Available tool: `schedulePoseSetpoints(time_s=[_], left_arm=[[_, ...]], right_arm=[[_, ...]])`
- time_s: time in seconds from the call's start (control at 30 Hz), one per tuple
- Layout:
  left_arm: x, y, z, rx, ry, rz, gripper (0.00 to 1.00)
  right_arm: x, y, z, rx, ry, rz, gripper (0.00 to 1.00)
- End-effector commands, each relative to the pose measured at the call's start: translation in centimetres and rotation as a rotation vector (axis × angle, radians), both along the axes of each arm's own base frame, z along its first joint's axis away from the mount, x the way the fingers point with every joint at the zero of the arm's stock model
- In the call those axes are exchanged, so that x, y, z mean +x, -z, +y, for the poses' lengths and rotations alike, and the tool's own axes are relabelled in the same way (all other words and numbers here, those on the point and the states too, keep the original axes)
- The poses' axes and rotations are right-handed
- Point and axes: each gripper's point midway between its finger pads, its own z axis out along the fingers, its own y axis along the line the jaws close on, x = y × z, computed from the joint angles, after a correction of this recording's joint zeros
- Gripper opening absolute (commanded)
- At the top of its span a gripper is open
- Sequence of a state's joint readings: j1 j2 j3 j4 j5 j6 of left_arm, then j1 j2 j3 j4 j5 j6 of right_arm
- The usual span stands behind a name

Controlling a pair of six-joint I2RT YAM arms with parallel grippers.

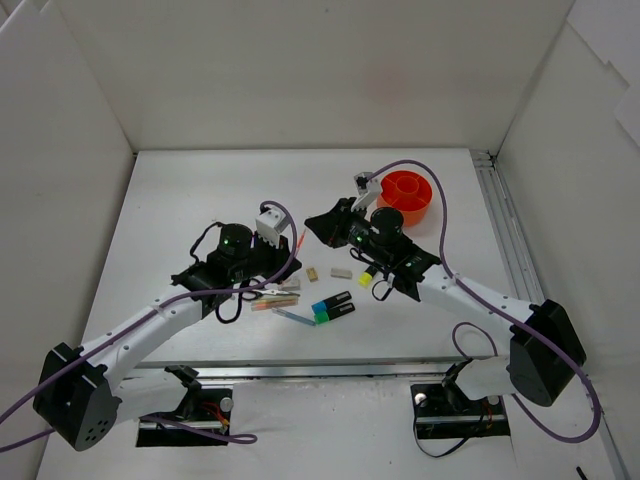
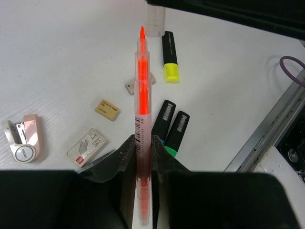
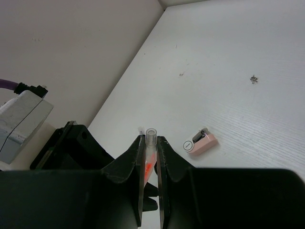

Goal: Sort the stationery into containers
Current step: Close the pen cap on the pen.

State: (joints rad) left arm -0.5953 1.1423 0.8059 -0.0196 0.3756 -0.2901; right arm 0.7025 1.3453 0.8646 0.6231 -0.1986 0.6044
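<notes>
My left gripper [image 2: 142,139] is shut on a translucent orange pen [image 2: 142,81], which points away from me. Its tip lies close beside a clear cap [image 2: 155,21]. My right gripper [image 3: 150,139] is shut on that clear cap [image 3: 151,136]. From above, the two grippers [image 1: 288,258] [image 1: 312,224] meet nose to nose over the table's middle, the orange pen [image 1: 299,240] between them. The orange cup [image 1: 407,193] stands behind the right arm. On the table lie a yellow highlighter [image 1: 368,275], blue [image 1: 331,302] and green [image 1: 335,313] highlighters, two erasers [image 1: 313,273] [image 1: 342,271], several pens [image 1: 275,300] and scissors [image 1: 383,290].
A pink stapler [image 2: 26,138] and a small staples box [image 2: 86,145] lie beneath the left gripper. White walls enclose the table on three sides. A metal rail [image 1: 505,240] runs along the right edge.
</notes>
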Motion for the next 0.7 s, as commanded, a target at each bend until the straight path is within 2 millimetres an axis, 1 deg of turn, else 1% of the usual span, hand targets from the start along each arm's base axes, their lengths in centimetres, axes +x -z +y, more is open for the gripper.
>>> schedulePoseSetpoints(time_s=[0.0,0.13,0.17,0.4,0.53,0.67], left_arm=[[0.87,-3.38,-0.45,-0.063,0.005,-0.106,0.0],[0.86,-3.25,-0.58,-0.066,0.01,-0.104,0.0],[0.86,-3.34,-0.58,-0.067,0.01,-0.106,0.0],[0.61,-3.66,-0.41,-0.073,0.01,-0.115,0.0],[0.6,-3.71,-0.21,-0.071,0.002,-0.121,0.0],[0.51,-3.68,-0.08,-0.07,0.0,-0.124,0.0]], right_arm=[[0.21,-4.78,0.95,0.085,-0.015,-0.106,0.0],[0.18,-4.9,1.24,0.095,-0.021,-0.097,0.0],[0.28,-4.53,1.33,0.091,-0.021,-0.089,0.0],[0.92,-3.96,0.82,0.078,0.025,-0.084,0.0],[1.03,-4.38,0.34,0.076,0.045,-0.1,0.0],[0.82,-4.44,0.49,0.073,0.033,-0.101,0.0]])
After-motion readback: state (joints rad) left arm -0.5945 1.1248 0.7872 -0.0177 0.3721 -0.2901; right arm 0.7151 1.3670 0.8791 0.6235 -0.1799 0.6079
